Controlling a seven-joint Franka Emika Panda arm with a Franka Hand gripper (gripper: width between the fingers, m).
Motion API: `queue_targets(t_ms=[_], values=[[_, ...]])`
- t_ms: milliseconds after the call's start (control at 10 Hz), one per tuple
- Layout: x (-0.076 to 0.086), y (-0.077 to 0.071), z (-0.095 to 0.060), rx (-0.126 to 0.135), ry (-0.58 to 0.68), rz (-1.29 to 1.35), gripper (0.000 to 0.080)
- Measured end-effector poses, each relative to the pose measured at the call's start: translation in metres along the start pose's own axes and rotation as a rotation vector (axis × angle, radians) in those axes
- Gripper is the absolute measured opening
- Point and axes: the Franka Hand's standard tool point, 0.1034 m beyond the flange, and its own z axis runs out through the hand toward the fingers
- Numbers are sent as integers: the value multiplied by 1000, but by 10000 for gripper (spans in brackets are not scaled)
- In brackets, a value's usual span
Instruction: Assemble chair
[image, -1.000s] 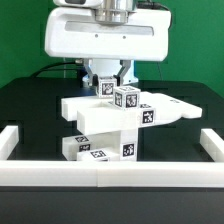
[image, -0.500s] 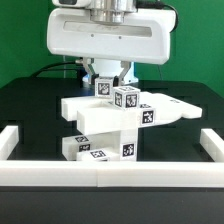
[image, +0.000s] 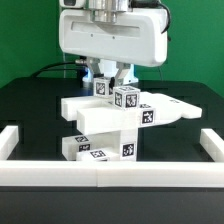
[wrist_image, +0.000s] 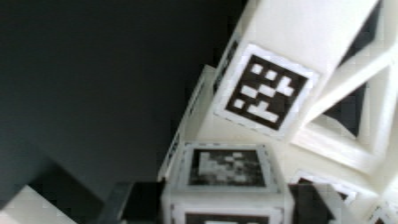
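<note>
Arm comes down from the top of the exterior view, wrist vertical, big white wrist housing (image: 110, 38) on top. Gripper (image: 111, 80) points straight down, 2 fingers (image: 122, 74) apart (gap looks narrow, partly hidden, probably clamped on a tagged block).

Surface (image: 30, 110): flat, matte black, carries everything in the exterior view. White border rails (image: 100, 172) lie directly on it, one along the near edge, one at each side. The chair (image: 108, 122), a partly stacked cluster of white blocky parts with black-and-white square tags, stands on the surface at centre, its lowest block (image: 90, 148) resting just behind the near rail. Wrist view: the surface shows as dark area beside tagged white parts.
</note>
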Motion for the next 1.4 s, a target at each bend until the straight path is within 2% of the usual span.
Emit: queue_targets(t_ms=[200, 500, 600, 700, 800, 1400], values=[[-1, -1, 0, 1, 0, 160, 289], [-1, -2, 0, 0, 1, 124, 296], [-2, -3, 0, -2, 2, 100, 470], [-3, -4, 0, -2, 3, 33, 609], [-2, -4, 0, -2, 4, -79, 637], [-3, -5, -1, -2, 6, -515, 649]])
